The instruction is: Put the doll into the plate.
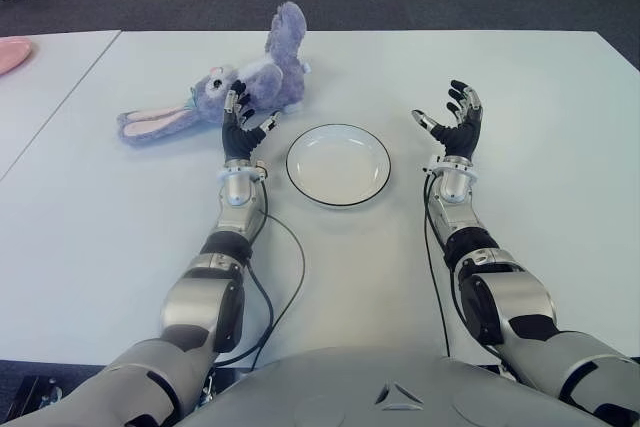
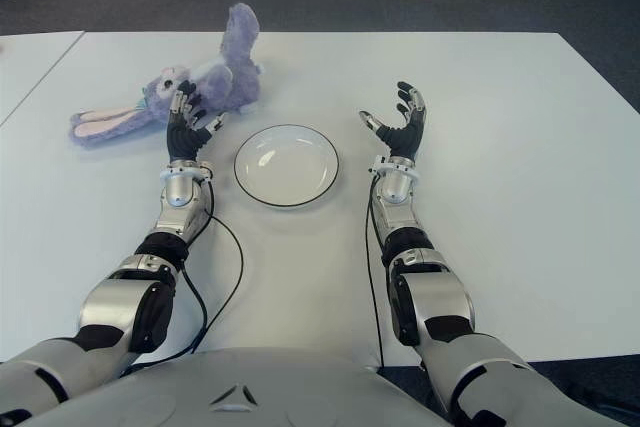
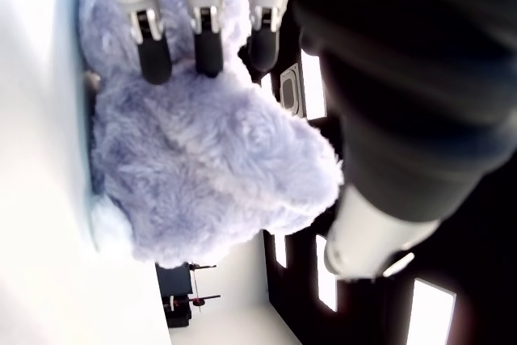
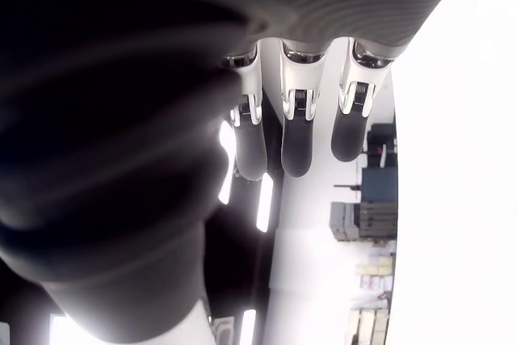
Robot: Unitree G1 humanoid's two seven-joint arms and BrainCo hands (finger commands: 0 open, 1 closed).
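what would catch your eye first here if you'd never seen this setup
A purple plush rabbit lies on its side on the white table, with the left hand right at its body, fingers open. Nearer, an empty white plate sits between the arms, and the right hand shows open to its right.

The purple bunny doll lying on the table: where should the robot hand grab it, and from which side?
Probably around the plump body of the doll, coming from the near side, where the left robot hand is, fingers open before the fur. The torso is its thickest, most central part; the long ears trail off to the left. The plate lies just right. The right robot hand is open.
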